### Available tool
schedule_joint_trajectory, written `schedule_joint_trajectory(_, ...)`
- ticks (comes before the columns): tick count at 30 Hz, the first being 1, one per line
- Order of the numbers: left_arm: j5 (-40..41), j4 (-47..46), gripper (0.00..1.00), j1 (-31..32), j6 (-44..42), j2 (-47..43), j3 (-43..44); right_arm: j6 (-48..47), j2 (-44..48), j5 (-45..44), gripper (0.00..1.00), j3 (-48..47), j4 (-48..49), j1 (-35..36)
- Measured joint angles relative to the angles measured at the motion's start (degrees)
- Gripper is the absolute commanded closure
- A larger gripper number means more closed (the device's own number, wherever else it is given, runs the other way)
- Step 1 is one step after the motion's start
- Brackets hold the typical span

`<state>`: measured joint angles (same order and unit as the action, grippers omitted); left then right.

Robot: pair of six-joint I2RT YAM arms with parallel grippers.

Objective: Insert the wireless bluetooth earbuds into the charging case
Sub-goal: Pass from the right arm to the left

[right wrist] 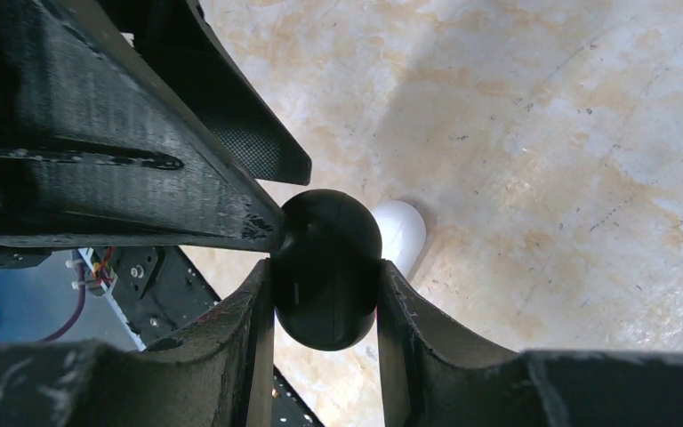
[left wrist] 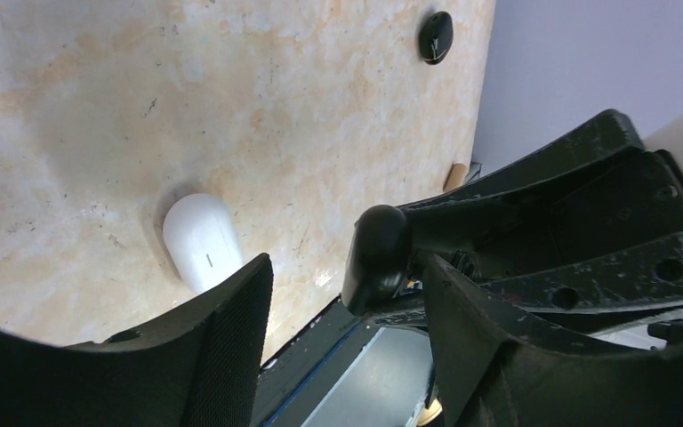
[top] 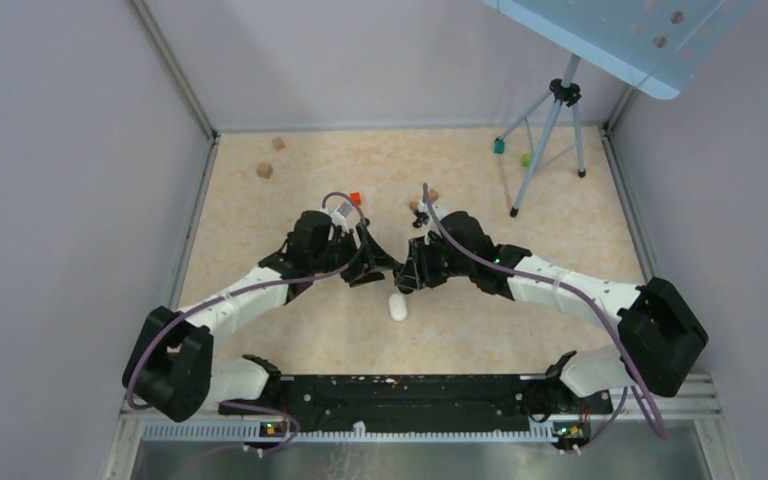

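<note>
My right gripper (right wrist: 325,277) (top: 407,272) is shut on a black rounded charging case (right wrist: 327,267), gripping its two sides well above the table. My left gripper (left wrist: 345,277) (top: 375,262) faces it, open. The black case (left wrist: 376,256) sits between the left fingertips. One left finger (right wrist: 231,160) touches the case's upper left side. A white pill-shaped case (top: 398,306) (left wrist: 203,242) (right wrist: 400,233) lies on the table just below both grippers. The earbuds are out of view.
The arms' black base rail (top: 410,395) runs along the near edge. A tripod (top: 550,140) stands at the back right. Small wooden blocks (top: 264,170) and a red block (top: 355,197) lie toward the back. A small black oval thing (left wrist: 436,37) lies on the table.
</note>
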<state>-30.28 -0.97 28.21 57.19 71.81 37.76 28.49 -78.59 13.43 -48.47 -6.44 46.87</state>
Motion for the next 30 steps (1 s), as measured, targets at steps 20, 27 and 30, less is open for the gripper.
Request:
schedule_joint_trajectory(20, -5.4, -1.0, 0.42, -0.2, -2.8, 3.0, 0.0, -0.3, -1.5, 1.0, 0.87, -1.6, -0.4, 0.7)
schedule_joint_trajectory(27, -6.4, -1.2, 0.53, -0.2, -3.2, 3.8, 0.0, -0.4, -2.0, 1.0, 0.87, -1.8, -0.5, 1.3)
schedule_joint_trajectory(30, -7.0, -1.9, 0.64, -0.2, -3.3, 3.9, 0.0, -0.4, -2.2, 1.0, 0.86, -1.9, -0.5, 1.4)
